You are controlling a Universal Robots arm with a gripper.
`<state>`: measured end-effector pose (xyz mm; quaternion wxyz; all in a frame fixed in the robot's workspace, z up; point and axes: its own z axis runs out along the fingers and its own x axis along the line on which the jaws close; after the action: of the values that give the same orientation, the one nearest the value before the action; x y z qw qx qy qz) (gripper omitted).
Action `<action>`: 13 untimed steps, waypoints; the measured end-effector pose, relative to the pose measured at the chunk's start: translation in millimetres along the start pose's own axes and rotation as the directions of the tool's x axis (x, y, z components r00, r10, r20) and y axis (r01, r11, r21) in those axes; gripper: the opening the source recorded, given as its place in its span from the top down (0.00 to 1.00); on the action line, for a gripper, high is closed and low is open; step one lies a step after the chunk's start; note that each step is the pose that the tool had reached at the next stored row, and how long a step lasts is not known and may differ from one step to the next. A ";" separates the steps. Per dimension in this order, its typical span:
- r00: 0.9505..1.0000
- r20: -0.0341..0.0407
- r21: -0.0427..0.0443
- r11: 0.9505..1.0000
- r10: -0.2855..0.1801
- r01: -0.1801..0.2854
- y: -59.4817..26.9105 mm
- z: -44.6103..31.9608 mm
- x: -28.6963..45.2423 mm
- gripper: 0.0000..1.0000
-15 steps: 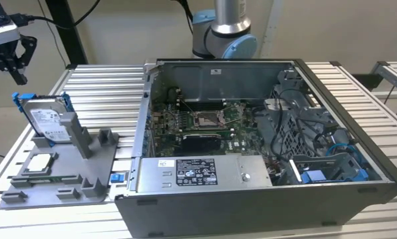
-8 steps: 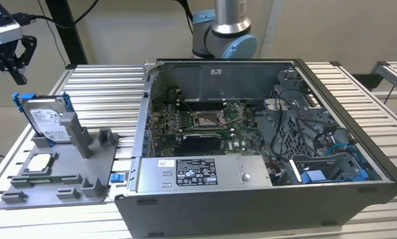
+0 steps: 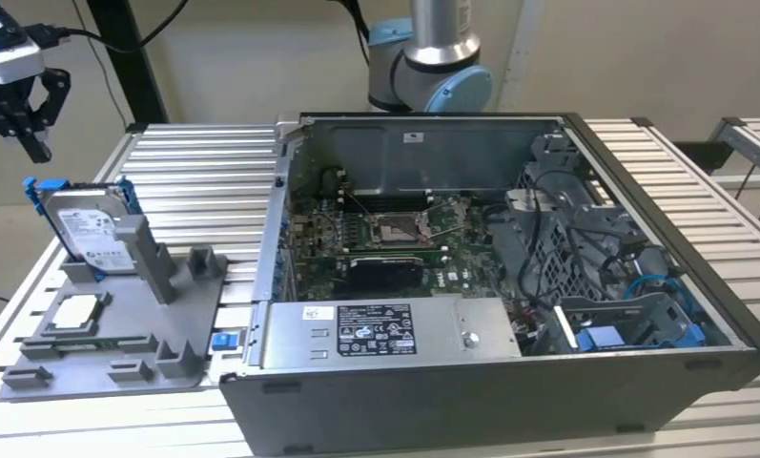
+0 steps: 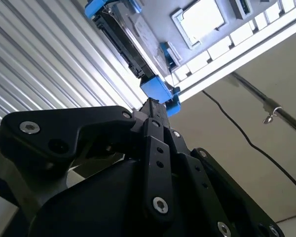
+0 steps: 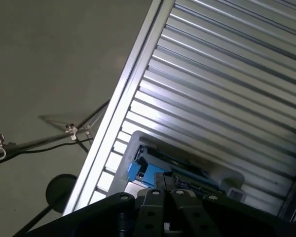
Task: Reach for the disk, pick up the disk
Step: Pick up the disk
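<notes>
Above the disk [image 3: 90,229], the gripper [image 3: 36,150] hangs, seemingly closed, empty.

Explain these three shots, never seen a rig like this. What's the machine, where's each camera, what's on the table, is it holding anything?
It is one robot arm with a black gripper at its end. The exterior view comes from a camera off the arm, looking over a slatted metal table. Both wrist views come from cameras riding on the arm and look along the gripper. On the table sit an open computer case and, toward the exterior view's left, a grey fixture. The disk, with blue side rails, stands upright in that fixture, and a small square chip lies flat on it. The gripper hangs above the disk, apart from it, shut and holding nothing.
</notes>
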<state>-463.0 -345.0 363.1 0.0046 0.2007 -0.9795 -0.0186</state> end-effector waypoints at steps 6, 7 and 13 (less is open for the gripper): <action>0.997 -0.003 0.000 0.997 -0.080 0.080 0.0 0.0 0.0 1.00; 0.996 -0.004 0.000 0.996 -0.094 0.094 0.0 0.0 0.0 1.00; 0.983 -0.007 0.000 0.983 -0.183 0.183 0.0 0.0 0.0 1.00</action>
<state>-463.1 -345.0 363.1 0.0063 0.2900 -0.9568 -0.0181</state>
